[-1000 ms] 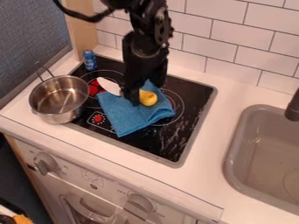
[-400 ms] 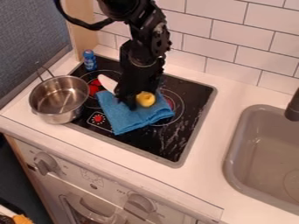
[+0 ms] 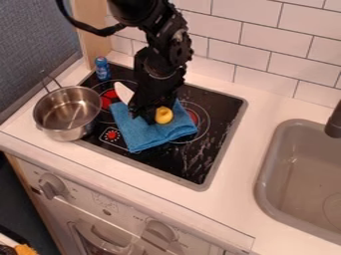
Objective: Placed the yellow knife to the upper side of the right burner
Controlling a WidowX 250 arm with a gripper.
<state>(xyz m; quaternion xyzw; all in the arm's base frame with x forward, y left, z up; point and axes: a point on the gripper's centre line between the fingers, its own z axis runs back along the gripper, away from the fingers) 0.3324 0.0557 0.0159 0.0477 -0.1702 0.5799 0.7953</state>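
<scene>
Standing leftmost, a metal pot [image 3: 68, 119] was noted. The yellow-handled knife [image 3: 164, 115] was seen with its blade left of the gripper [image 3: 142, 114], its handle right, over blue cloth [image 3: 150, 139]. Gripper opening and hold could not be determined.

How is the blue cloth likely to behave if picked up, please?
The blue cloth would probably sag rather than hold its shape, given its soft creases and uneven edges. It is likely light, being fabric. Tugging it might also shift the yellow knife, whose rounded end appears over the cloth.
</scene>
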